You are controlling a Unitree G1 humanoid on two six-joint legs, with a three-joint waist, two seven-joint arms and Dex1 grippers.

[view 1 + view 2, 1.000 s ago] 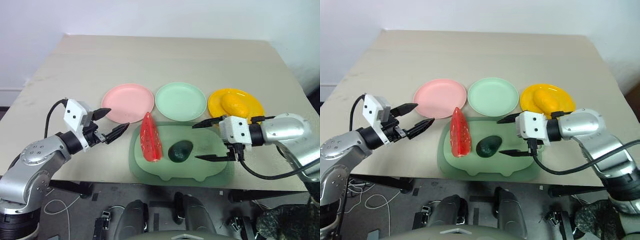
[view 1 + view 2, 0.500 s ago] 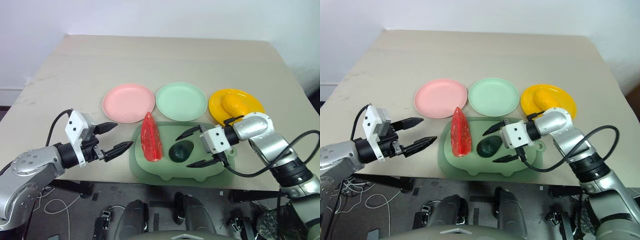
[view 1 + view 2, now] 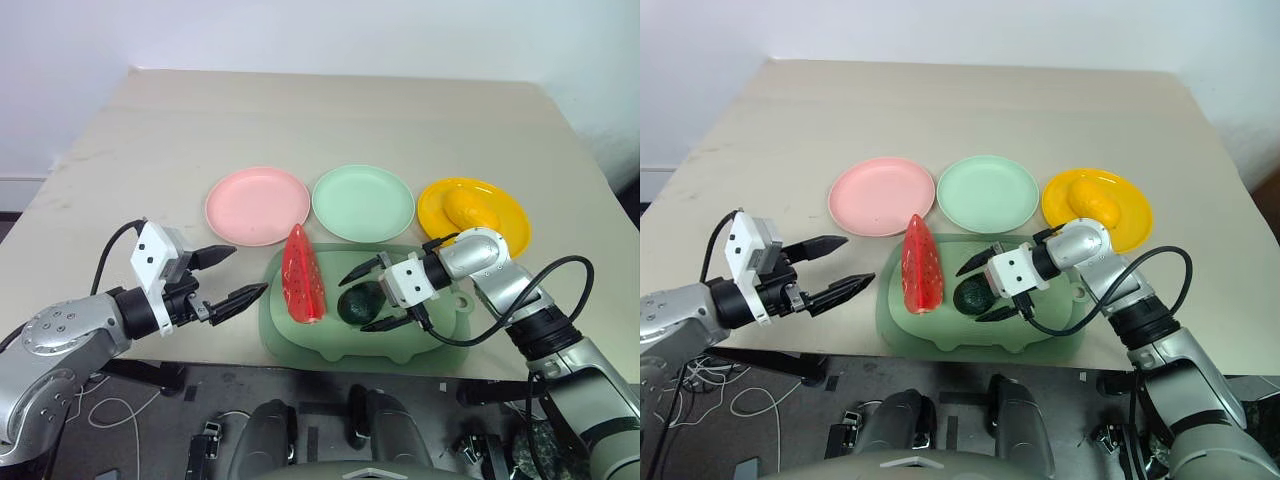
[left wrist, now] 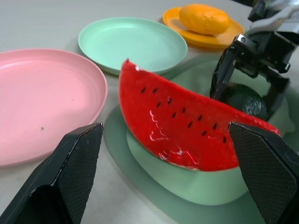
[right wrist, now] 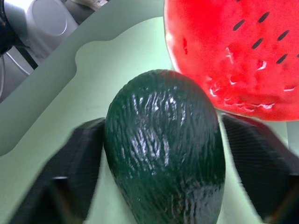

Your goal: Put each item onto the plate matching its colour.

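At the near edge of the table (image 3: 330,110), on your left, the left gripper (image 3: 247,271) hovers with its two fingers spread wide and nothing between them. It points across toward the red slice (image 3: 302,275) and stands apart from it. Just beyond that edge, in the middle, lies the tray (image 3: 330,345), and two of your items rest on it. The red slice sits on the tray's left part with its point aimed away from you, toward the gap between the pink and green plates. The avocado (image 5: 163,149) lies just to the slice's right, near the tray's middle. Your right gripper (image 3: 356,303) reaches in from the right, pointing left and somewhat downward, and straddles the avocado. Seen from the right wrist, its fingers (image 5: 84,154) are on the avocado's two sides, still open but closing on the fruit, which is down on the tray. Behind the tray, three plates stand in a row, close together but apart. You have the pink plate (image 3: 256,205) on the left, the green plate (image 3: 362,203) in the middle and the yellow plate (image 3: 505,215) on the right. Of the three, the yellow plate has its match, since the yellow fruit (image 3: 470,205) lies on it.
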